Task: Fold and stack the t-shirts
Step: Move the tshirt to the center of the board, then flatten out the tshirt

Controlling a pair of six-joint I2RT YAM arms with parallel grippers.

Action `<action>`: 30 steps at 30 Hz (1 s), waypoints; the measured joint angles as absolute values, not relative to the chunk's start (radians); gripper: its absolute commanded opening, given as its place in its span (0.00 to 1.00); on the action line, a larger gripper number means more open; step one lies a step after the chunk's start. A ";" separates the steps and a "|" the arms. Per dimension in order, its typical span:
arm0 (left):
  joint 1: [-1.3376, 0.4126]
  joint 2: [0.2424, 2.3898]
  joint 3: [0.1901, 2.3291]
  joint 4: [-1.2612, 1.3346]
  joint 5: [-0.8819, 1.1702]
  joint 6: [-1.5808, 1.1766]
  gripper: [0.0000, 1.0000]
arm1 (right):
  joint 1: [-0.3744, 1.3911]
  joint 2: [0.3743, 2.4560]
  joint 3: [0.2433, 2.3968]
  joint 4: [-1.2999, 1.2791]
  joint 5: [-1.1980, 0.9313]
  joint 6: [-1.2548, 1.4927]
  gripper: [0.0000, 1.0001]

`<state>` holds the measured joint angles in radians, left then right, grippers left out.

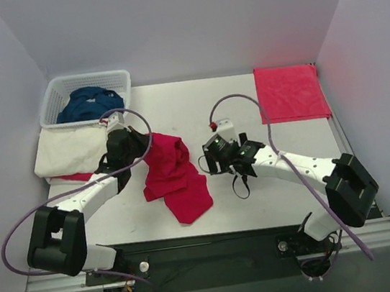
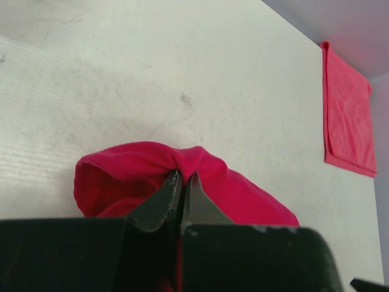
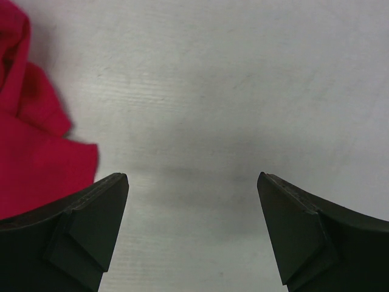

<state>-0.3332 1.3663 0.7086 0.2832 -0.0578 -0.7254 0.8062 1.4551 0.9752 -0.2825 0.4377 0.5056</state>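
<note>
The left pincer (image 2: pixel 181 177) is clenched on a bunched fold of the crimson t-shirt (image 1: pixel 173 171), its jaws nearly meeting with cloth pinched between them. That shirt lies crumpled in the middle of the counter (image 1: pixel 197 109), trailing toward the near edge. The right pincer (image 3: pixel 193 182) gapes wide, gripping nothing, over bare counter just beside the crimson cloth (not touching it). A folded red t-shirt (image 1: pixel 289 93) lies flat at the far right corner. The blue t-shirt (image 1: pixel 89 103) sits in the basket (image 1: pixel 57 93) at the far left corner, with the cream t-shirt (image 1: pixel 68 151) just in front.
</note>
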 measured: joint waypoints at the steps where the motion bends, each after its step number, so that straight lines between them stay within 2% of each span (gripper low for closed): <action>1: -0.332 1.396 0.728 0.292 -0.072 -0.726 0.00 | 0.836 1.483 0.991 -0.279 0.432 0.500 0.92; 9: -0.313 1.592 0.919 0.311 -0.114 -0.725 0.00 | 0.979 1.554 1.075 -0.207 0.345 0.490 0.92; 15: -0.299 1.684 1.007 0.306 -0.125 -0.721 0.00 | 0.976 1.584 1.114 -0.133 0.223 0.497 0.81; 18: -0.288 1.711 1.024 0.297 -0.128 -0.721 0.00 | 0.976 1.638 1.127 -0.084 0.163 0.496 0.67; 21: -0.277 1.728 1.026 0.292 -0.128 -0.721 0.00 | 0.976 1.705 1.157 -0.062 0.127 0.493 0.59; 30: -0.244 1.752 1.025 0.284 -0.109 -0.722 0.00 | 0.974 1.842 1.271 -0.031 0.076 0.474 0.48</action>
<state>-0.2436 1.7515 1.0252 0.2844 -0.1093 -0.7223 0.9737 1.8416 1.2713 -0.0311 0.0757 0.4744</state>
